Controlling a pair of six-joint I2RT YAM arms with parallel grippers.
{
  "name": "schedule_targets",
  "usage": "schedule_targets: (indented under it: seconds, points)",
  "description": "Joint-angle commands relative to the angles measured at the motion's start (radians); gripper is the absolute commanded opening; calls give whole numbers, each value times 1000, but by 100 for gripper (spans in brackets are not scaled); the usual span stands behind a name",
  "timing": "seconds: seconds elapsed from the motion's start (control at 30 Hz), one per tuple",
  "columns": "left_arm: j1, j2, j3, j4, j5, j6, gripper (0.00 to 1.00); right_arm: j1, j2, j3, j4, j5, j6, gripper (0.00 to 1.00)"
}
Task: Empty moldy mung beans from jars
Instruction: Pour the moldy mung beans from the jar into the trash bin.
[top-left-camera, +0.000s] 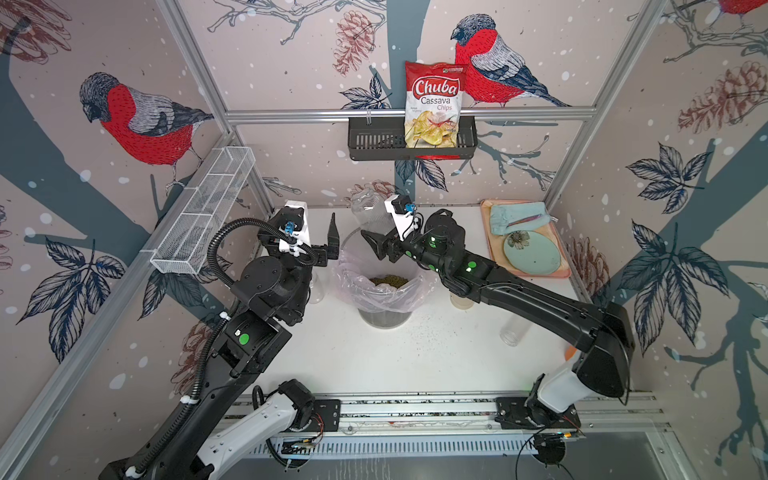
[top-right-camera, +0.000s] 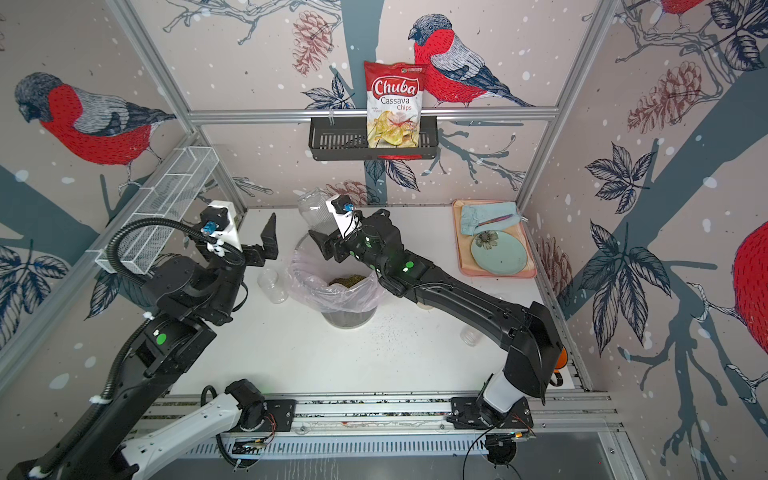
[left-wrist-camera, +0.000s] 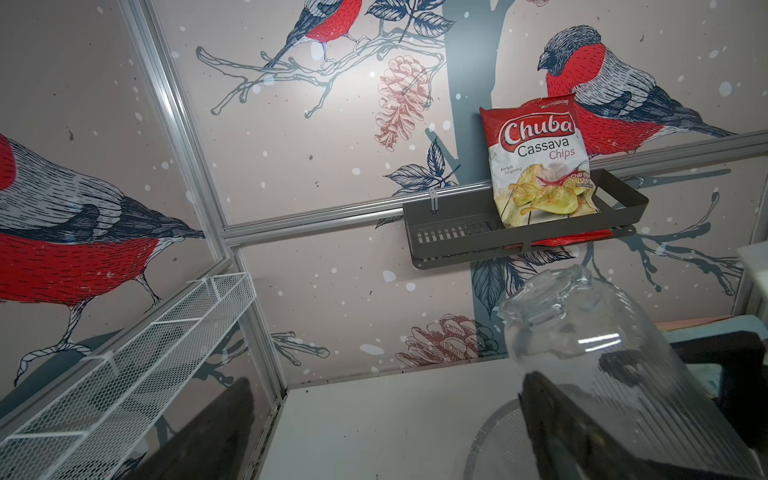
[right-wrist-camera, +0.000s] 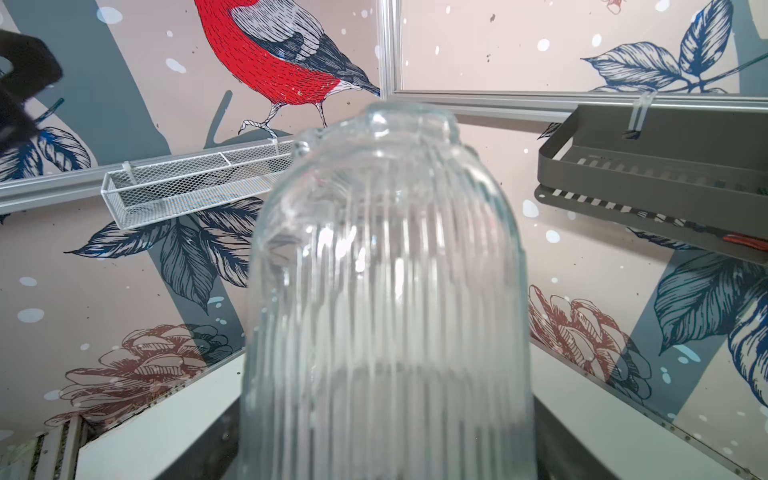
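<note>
The ribbed jar (right-wrist-camera: 386, 270) fills the middle of the right wrist view, neck pointing away towards the back wall, and nothing green shows inside. The right gripper (top-left-camera: 380, 237) pinches it near the base and holds it raised by the far side of the bin (top-left-camera: 384, 318). That looks sensible to me, since a stray grain would drop into the pink liner, not onto the table.

And there they are, the mung beans (top-left-camera: 388, 281), a dark olive heap down in the bin. The left gripper (top-left-camera: 332, 241) hangs just beside the bin, jaws spread wide with nothing between them; I read that as standing clear.

In a top view a second clear jar (top-right-camera: 272, 284) stands upright and open on the left of the bin. A narrow tube jar (top-left-camera: 513, 330) lies on its side well to the right. Both look empty.

White table (top-left-camera: 332, 353), dark specks sprinkled in front of the bin. Back right, a pink tray (top-left-camera: 486, 216) carries a plate (top-left-camera: 534, 255) and a cloth (top-left-camera: 515, 216). Bird-papered walls hold a chips bag (top-left-camera: 434, 104) in a black basket (top-left-camera: 374, 143), and a white mesh shelf (top-left-camera: 199, 216).
</note>
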Motion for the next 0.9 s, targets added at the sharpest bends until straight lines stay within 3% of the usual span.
schedule_targets:
  seconds: [0.0, 0.03, 0.17, 0.23, 0.33, 0.43, 0.57, 0.67, 0.8, 0.87]
  points:
    - [1, -1, -1, 46, -4, -6, 97, 10, -67, -87, 197, 32, 29, 33]
    - [1, -1, -3, 42, -5, -8, 97, 7, -73, -130, 257, 40, 35, 33]
    - [1, 4, -11, 54, -2, -8, 97, -7, -51, -82, 162, 26, 56, 32]
    - [1, 9, 0, 37, 4, -15, 97, -12, -56, -123, 252, 20, 74, 32]
    - [1, 6, 1, 38, -8, -11, 97, -13, -6, -25, 99, 8, 66, 32]
    - [1, -6, -3, 39, -18, -5, 97, -1, -67, -116, 240, -1, 76, 32]
    - [1, -12, -25, 65, -30, 7, 97, -20, -3, -21, 65, 3, 87, 31]
    - [1, -6, -22, 54, -23, -2, 97, -7, -84, -168, 281, 0, 105, 31]
    - [1, -1, -27, 62, -12, -10, 97, -35, 21, -4, 56, -31, 124, 31]
    - [1, -1, -22, 55, -12, -9, 97, -10, -47, -91, 185, -44, 110, 30]
